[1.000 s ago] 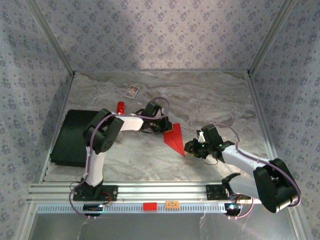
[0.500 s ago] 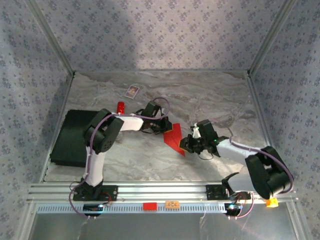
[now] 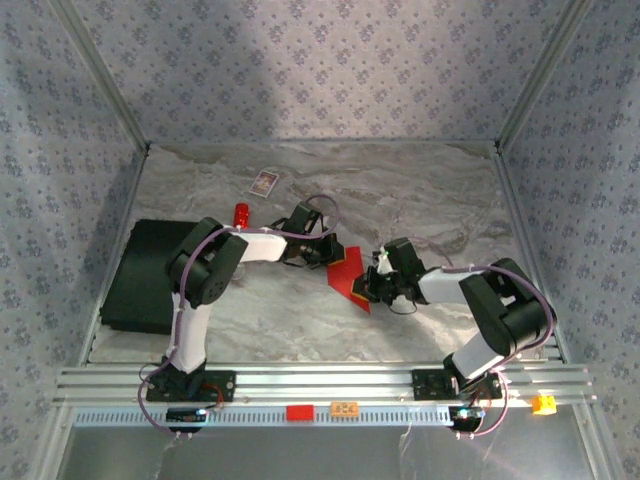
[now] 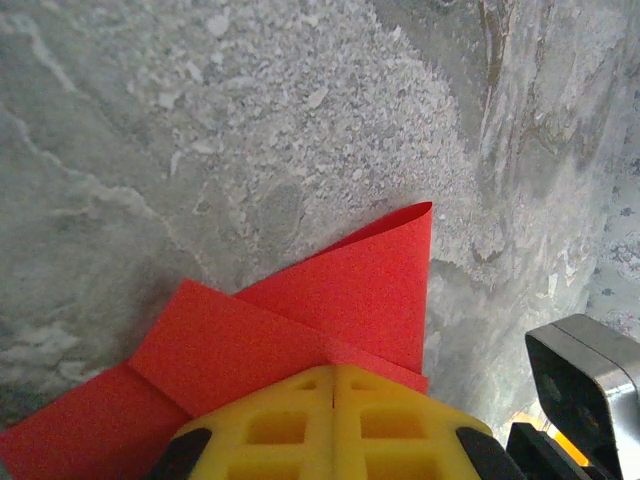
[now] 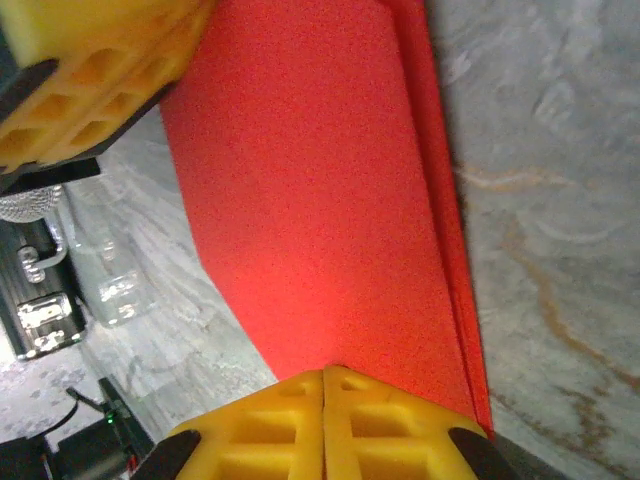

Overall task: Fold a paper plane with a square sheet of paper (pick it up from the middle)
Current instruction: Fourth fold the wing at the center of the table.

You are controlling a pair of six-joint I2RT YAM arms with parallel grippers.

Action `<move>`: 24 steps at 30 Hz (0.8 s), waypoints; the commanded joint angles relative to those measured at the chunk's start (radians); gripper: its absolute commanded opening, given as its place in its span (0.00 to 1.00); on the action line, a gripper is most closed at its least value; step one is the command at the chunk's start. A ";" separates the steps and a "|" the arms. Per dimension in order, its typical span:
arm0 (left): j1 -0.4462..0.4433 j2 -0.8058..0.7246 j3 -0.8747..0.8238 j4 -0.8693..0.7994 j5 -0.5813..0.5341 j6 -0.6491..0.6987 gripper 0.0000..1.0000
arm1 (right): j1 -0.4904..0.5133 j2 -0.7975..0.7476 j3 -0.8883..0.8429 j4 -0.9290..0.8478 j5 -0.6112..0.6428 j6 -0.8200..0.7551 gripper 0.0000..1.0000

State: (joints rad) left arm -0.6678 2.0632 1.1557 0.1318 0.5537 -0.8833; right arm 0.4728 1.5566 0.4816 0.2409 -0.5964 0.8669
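Well to the right of the black mat (image 3: 140,280), we see the red paper plane (image 3: 350,280) held at one end on the marbled table (image 3: 430,190). On the side nearer the mat, the left gripper (image 3: 325,256) has its yellow pads (image 4: 390,425) pressed together on the layered flaps, which fan out from the seam. On the side away from the mat, the right gripper (image 3: 372,287) moves its closed fingers over the paper, with a long crease running away from its pads (image 5: 250,430). Just past the mat's far right corner sits a red stick (image 3: 241,214). Farther from the mat lies a small printed card (image 3: 264,182).
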 commanded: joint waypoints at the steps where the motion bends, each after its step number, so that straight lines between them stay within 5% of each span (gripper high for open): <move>1: 0.013 0.037 -0.038 -0.093 -0.072 0.016 0.00 | -0.004 -0.032 -0.075 -0.021 -0.019 -0.011 0.09; 13: 0.021 0.040 -0.044 -0.087 -0.072 0.013 0.00 | -0.025 -0.321 -0.223 -0.199 0.006 -0.040 0.12; 24: 0.020 0.039 -0.044 -0.083 -0.066 0.010 0.00 | -0.024 -0.412 -0.177 -0.259 0.065 0.023 0.30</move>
State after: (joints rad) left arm -0.6666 2.0632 1.1545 0.1337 0.5575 -0.8833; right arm 0.4511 1.1370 0.2813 0.0242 -0.5560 0.8642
